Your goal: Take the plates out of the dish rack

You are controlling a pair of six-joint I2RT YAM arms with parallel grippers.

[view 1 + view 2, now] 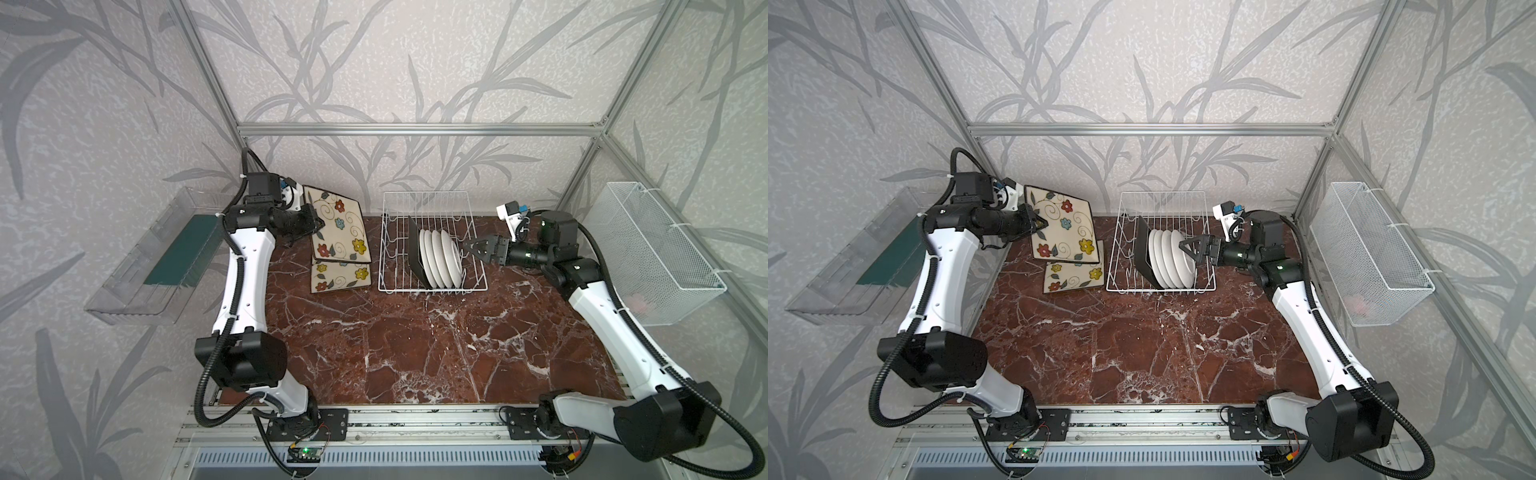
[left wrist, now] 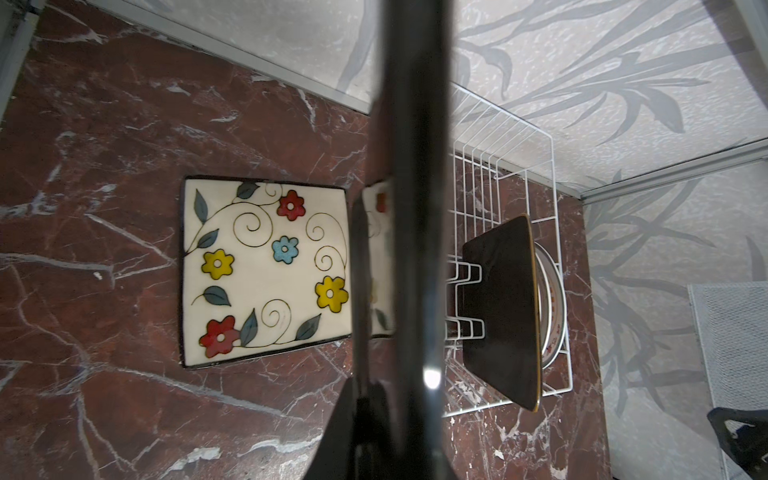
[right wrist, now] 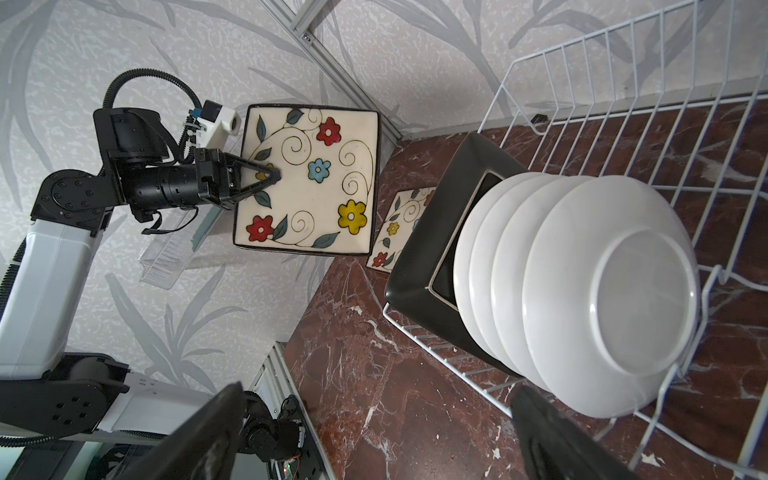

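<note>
Dark red marble tabletop with white veins, boxed in by grey leaf-patterned walls; white wire dish rack toward the back, a little right of centre in both top views. Inside it, upright between the tines, one black square plate at the left end of the row; four round white plates packed close on its right, backs toward the right arm.

Left gripper clamped on the left edge of a flowered square plate; cream face up, tilted, lifted clear of the marble just left of the rack; seen edge-on as a dark band down the left wrist view.

Below its near edge, flat on the tabletop, a second flowered plate; partly covered in both top views, apart from the rack.

Right gripper spread wide, holding nothing; well above the white plates, over the rack's right side.

Clear plastic tray on the left wall, white mesh basket on the right wall; both off the tabletop.
</note>
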